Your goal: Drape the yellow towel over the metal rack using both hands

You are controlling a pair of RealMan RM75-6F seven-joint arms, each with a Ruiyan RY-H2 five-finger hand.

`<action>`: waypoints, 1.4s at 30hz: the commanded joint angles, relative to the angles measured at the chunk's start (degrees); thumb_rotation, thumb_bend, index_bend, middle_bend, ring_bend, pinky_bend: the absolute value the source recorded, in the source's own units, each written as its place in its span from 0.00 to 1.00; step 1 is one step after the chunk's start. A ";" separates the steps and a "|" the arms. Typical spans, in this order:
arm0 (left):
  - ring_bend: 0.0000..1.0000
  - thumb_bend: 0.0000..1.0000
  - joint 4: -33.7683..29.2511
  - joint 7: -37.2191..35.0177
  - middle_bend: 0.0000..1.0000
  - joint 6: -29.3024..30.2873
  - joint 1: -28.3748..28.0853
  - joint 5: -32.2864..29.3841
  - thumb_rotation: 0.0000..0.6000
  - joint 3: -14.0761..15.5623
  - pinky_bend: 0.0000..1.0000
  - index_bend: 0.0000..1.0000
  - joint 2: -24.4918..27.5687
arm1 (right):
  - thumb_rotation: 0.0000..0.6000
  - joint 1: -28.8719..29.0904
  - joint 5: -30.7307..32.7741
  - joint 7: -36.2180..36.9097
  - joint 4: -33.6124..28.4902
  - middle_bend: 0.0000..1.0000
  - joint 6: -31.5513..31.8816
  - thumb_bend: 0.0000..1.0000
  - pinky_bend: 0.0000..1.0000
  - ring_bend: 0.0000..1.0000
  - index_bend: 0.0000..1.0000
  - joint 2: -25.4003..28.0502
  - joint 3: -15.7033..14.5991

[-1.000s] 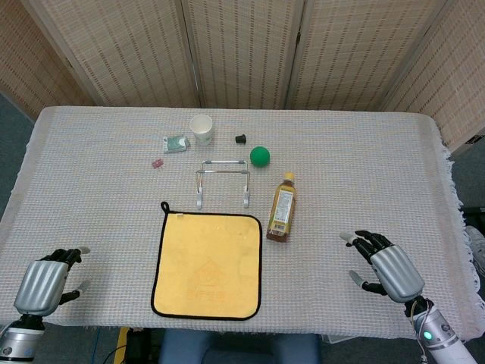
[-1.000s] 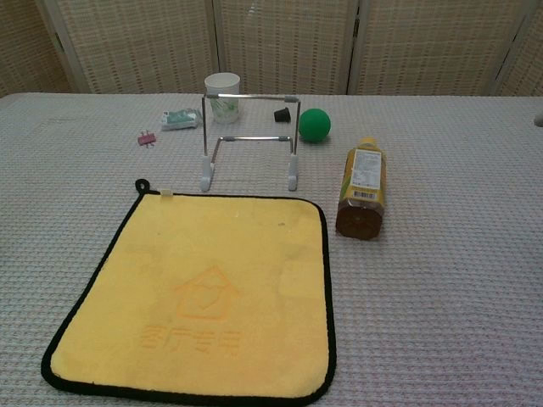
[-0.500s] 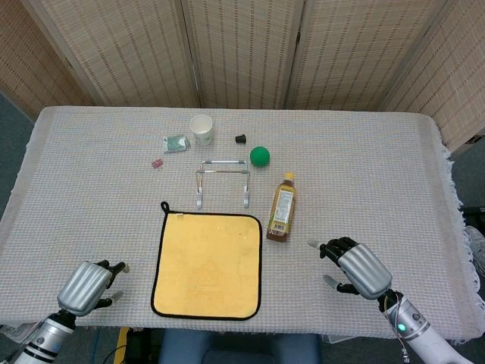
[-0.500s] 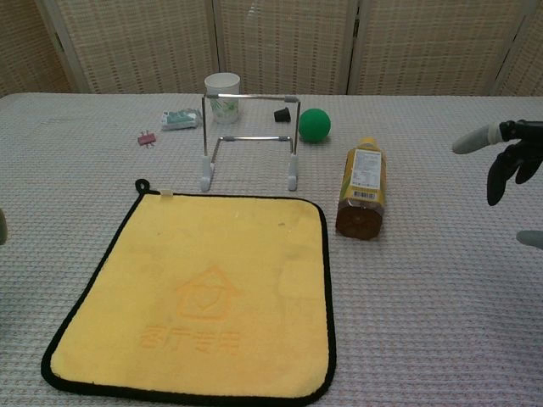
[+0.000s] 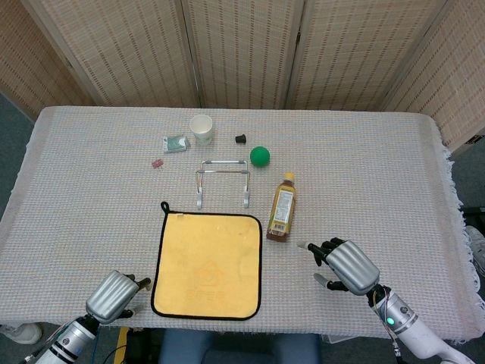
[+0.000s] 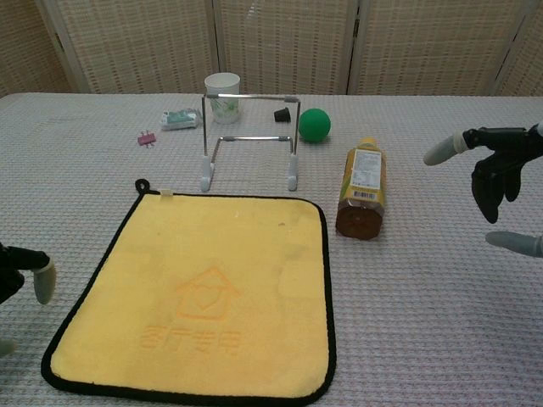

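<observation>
- Since the earlier frames, both hands have been brought inward toward the yellow towel (image 5: 208, 265): the left hand (image 5: 114, 296) is now seen near the towel's lower left corner, and the right hand (image 5: 346, 265) has been carried leftward, closer to the bottle (image 5: 281, 217). The towel, the rack and the small items are unchanged in place.
- Desk (image 5: 379, 174): covered by a pale woven cloth, with wicker screens (image 5: 242, 53) standing behind it.
- Yellow towel: laid flat on the near middle of the desk, edged in black, with a small loop at its far left corner. It is touched by neither hand.
- Right hand: held above the desk to the right of the towel and of the bottle's base. Its fingers (image 6: 444, 149) are spread apart and nothing is gripped.
- Left hand: shown at the near left edge, beside the towel. Its fingers (image 6: 42, 278) are loosely parted in the head view and nothing is held; only fingertips are caught in the chest view.
- Metal rack (image 5: 223, 182): standing upright just beyond the far edge of the towel, bare of cloth.
- Bottle: lying on its side to the right of the rack and towel, cap pointing away from the robot.
- Paper cup (image 5: 201, 128): upright behind the rack.
- Green ball (image 5: 260, 156): beside the rack's far right corner.
- Small packet (image 5: 176, 142): left of the cup.
- Small black object (image 5: 241, 139) and small pink clip (image 5: 157, 163): resting apart on the far part of the desk.
</observation>
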 commanded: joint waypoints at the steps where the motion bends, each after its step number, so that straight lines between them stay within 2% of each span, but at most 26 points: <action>1: 0.71 0.24 -0.31 1.03 0.86 -0.49 0.11 0.26 1.00 1.06 0.93 0.48 -0.79 | 1.00 0.24 0.16 0.00 -0.01 0.57 -0.28 0.33 0.46 0.51 0.18 -0.15 -0.21; 19: 0.71 0.24 -0.07 5.09 0.86 -1.39 0.77 -1.79 1.00 2.11 0.93 0.47 -4.23 | 1.00 1.50 0.00 0.68 0.74 0.59 -1.02 0.33 0.47 0.55 0.18 -1.38 -2.03; 42: 0.73 0.24 2.42 4.47 0.88 -1.91 -0.11 -3.62 1.00 1.46 0.93 0.49 -7.63 | 1.00 2.68 -0.69 1.92 1.26 0.60 -0.24 0.33 0.47 0.56 0.20 -2.33 -2.81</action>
